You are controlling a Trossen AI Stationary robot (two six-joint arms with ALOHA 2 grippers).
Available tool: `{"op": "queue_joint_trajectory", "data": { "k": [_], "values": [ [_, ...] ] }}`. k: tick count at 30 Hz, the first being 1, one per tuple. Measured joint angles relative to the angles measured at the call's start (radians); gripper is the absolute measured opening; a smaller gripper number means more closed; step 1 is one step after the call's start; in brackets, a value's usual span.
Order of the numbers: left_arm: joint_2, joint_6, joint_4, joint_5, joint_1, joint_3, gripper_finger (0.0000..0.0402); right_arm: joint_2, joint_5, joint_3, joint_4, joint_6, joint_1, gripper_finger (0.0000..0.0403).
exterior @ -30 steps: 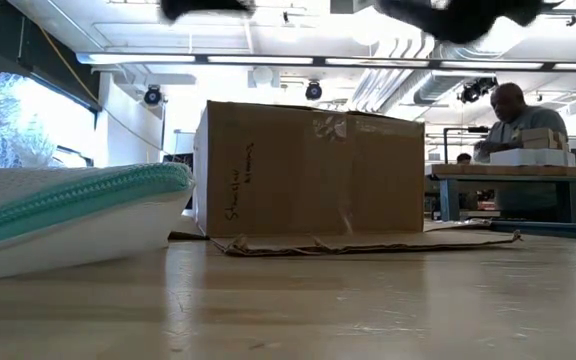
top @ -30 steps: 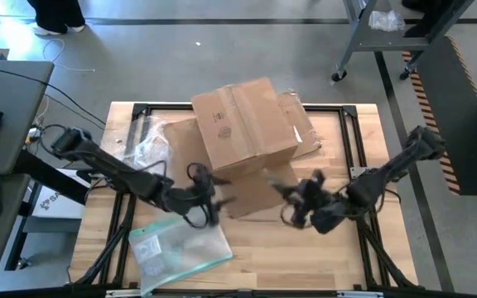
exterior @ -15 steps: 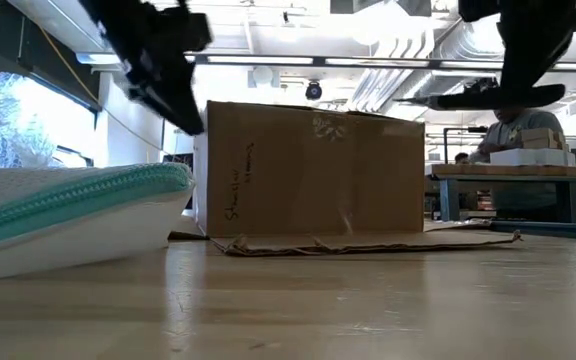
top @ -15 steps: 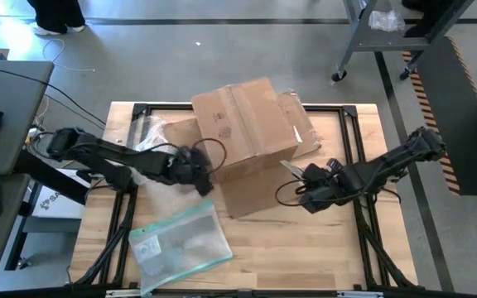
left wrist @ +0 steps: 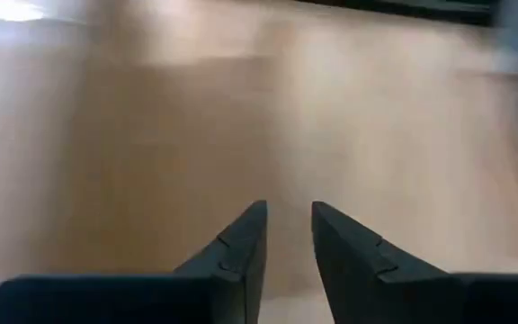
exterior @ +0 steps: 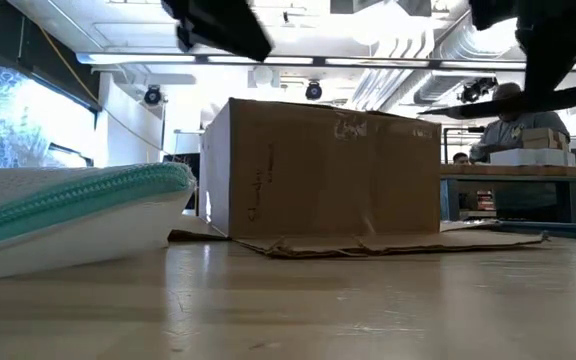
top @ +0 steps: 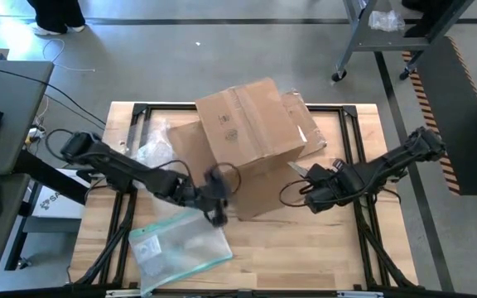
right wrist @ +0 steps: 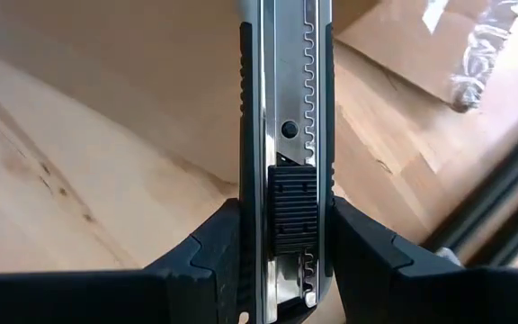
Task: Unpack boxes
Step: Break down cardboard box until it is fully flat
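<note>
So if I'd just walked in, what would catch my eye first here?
Likely the big brown cardboard box mid-table, flaps splayed around its base. Next, the right gripper, just right of the box, with a utility knife clamped between its fingers. The left gripper hovers at the box's front-left corner.

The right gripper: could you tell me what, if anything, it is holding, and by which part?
The right gripper holds a utility knife, clamped across the handle at the black slider. The left gripper holds nothing.
</note>
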Motion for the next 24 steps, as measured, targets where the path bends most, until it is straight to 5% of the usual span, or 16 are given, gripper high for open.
{"op": "queue_joint_trajectory", "data": {
  "k": [3,9,15,19,24],
  "values": [
    [-0.012,-0.020,-0.259,-0.159,0.066,0.086,0.0046,0.018,0.002,0.000,0.011,-0.005,-0.024,0.0117],
    [-0.011,0.025,-0.528,-0.122,0.308,0.094,0.0005,0.058,0.015,0.000,0.051,-0.061,-0.063,0.0117],
    [-0.020,0.156,-0.420,0.028,0.398,0.023,0.0002,0.055,0.018,0.000,0.075,-0.069,-0.054,0.0117],
    [-0.009,0.111,-0.303,0.195,0.328,-0.001,0.0000,0.055,0.019,0.000,0.072,-0.062,-0.036,0.0117],
    [-0.016,0.016,-0.159,0.203,0.214,0.008,0.0000,0.055,0.019,0.000,0.035,-0.042,-0.009,0.0117]
  ]
}}
